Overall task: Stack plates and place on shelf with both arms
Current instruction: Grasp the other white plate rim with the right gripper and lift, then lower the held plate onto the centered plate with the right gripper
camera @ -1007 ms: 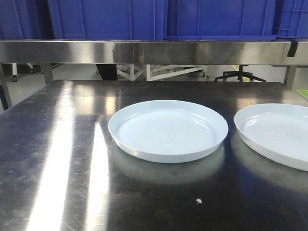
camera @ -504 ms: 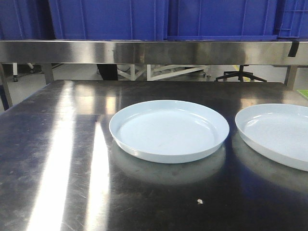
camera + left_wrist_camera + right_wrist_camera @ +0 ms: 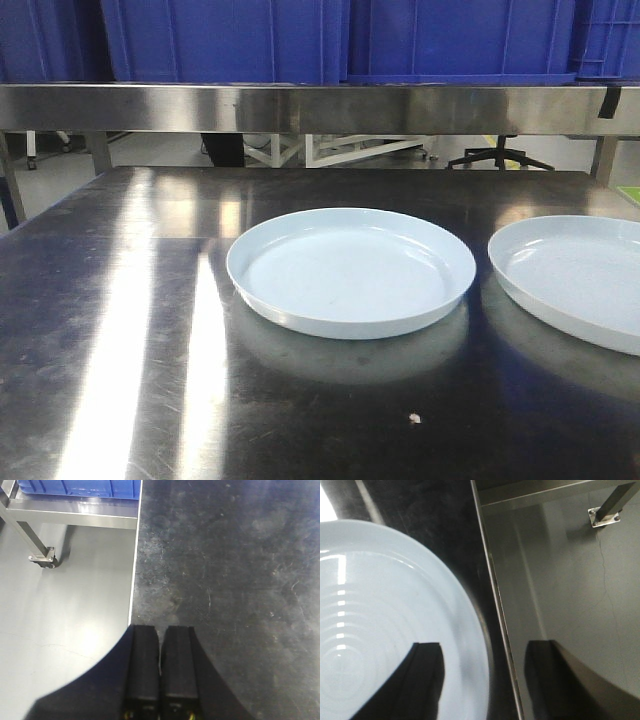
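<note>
The right plate [image 3: 380, 610] is bracketed at its rim by the spread right gripper [image 3: 487, 680]; the left gripper [image 3: 160, 670] is closed, well apart.

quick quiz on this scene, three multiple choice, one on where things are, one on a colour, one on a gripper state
1. Where are the plates? A stacked together B apart on the table C on the floor
2. What colour are the crates on the shelf? A blue B red C green
3. How is the left gripper? A wide open B shut, empty C holding a plate
Answers: 1 B, a gap of bare steel separates them. 2 A, blue walls fill the top of the front view. 3 B, its jaws meet with nothing between.
</note>
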Motion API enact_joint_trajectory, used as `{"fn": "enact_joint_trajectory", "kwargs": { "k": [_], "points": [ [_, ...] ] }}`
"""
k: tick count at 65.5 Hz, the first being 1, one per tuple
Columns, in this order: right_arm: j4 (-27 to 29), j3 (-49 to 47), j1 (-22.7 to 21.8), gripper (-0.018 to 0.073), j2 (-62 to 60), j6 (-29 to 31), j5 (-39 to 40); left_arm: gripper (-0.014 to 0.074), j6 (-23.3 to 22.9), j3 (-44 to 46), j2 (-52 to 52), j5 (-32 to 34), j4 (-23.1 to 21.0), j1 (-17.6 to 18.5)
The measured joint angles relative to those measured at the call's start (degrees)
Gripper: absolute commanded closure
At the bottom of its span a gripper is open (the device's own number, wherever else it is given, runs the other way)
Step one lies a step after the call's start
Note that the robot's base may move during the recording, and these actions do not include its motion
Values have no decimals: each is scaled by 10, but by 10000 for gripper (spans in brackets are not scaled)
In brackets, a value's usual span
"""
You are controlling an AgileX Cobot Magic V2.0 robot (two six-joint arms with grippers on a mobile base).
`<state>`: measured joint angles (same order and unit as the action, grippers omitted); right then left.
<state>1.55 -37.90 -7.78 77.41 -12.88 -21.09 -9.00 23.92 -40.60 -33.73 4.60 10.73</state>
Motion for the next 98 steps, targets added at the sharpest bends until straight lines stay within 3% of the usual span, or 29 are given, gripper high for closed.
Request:
{"fn": "enact_joint_trajectory", "kwargs": {
  "k": [12,42,51,61,85,98],
  "points": [
    [-3,0,0,522,20,0,4,514,0,0,0,0,0,0],
    [-10,-108,0,503,-28,0,-30,514,0,0,0,0,0,0],
    [11,-125,17,503,-57,0,-32,514,0,0,0,0,0,0],
    [35,-155,71,503,-66,0,-29,514,0,0,0,0,0,0],
    [40,-195,247,503,11,0,-26,514,0,0,0,1,0,0],
    [40,-206,281,503,70,0,-22,514,0,0,0,1,0,0]
  ]
}}
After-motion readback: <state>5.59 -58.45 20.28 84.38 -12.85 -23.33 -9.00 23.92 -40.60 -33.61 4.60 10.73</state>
